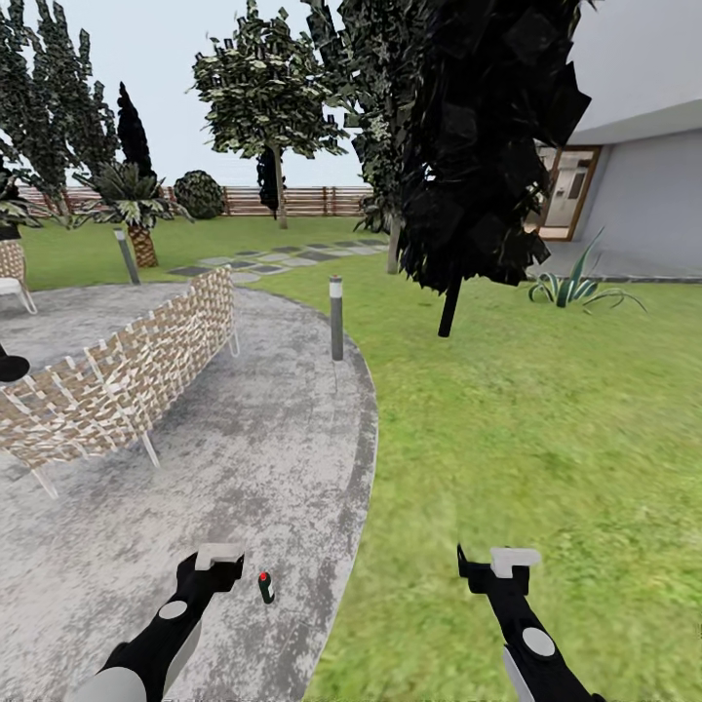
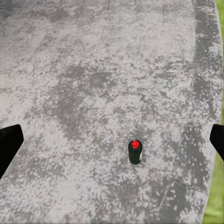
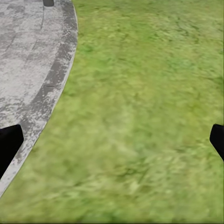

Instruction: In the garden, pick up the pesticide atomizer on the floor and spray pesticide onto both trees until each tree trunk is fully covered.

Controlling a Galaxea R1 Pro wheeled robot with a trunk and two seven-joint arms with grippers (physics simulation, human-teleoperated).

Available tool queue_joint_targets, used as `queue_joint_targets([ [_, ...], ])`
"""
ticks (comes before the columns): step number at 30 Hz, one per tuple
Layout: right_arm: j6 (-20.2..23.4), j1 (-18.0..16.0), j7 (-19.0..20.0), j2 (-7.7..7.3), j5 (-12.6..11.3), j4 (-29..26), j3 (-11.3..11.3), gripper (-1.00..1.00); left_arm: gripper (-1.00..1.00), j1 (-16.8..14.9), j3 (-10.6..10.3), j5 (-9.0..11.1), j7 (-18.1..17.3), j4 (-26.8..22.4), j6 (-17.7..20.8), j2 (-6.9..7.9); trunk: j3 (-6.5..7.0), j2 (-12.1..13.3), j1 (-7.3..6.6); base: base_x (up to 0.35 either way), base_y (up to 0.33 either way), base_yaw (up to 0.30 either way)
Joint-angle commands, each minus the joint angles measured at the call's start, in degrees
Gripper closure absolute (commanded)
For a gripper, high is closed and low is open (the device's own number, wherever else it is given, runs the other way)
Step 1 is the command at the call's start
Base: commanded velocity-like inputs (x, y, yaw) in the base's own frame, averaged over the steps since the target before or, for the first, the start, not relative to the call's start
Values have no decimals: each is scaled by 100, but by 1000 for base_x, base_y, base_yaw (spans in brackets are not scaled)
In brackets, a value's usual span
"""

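Observation:
The pesticide atomizer (image 1: 265, 588), a small dark cylinder with a red dot on its cap, stands upright on the grey concrete floor (image 1: 253, 458) near its curved edge. My left gripper (image 1: 218, 564) hovers just left of it. In the left wrist view the atomizer (image 2: 135, 151) sits below and between the wide-apart fingers (image 2: 9, 145), so the left gripper (image 2: 112, 144) is open. My right gripper (image 1: 501, 567) hangs over the lawn, open (image 3: 112, 144) with only grass beneath. One tree (image 1: 265, 88) with a bare trunk (image 1: 281, 190) stands far back. A second trunk (image 1: 393, 249) is partly hidden.
A woven bench (image 1: 117, 375) stands on the paving at left. A bollard light (image 1: 336, 317) marks the paving's edge, another (image 1: 127, 255) farther back. A near-black cone tree (image 1: 487, 146), a striped plant (image 1: 575, 288), stepping slabs (image 1: 273, 258), the fence (image 1: 312, 200) and a house (image 1: 634, 185) lie ahead.

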Motion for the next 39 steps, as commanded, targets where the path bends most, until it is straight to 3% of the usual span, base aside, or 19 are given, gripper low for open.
queue_joint_targets([
  [1,3,0,0,0,0,0,0,-100,-100,0,0,0,-3,0,0,0,-28,-42,23,0,0,0],
  [9,5,0,0,0,2,5,0,-100,-100,0,0,0,-7,34,-39,0,-245,-363,198,0,0,0],
  [15,3,0,0,0,2,69,0,-100,-100,0,0,-7,-7,338,-597,0,-407,-603,330,0,0,0],
  [39,2,0,3,0,0,72,0,-100,-100,0,0,-9,-7,386,-659,0,-1057,-1566,857,0,0,0],
])
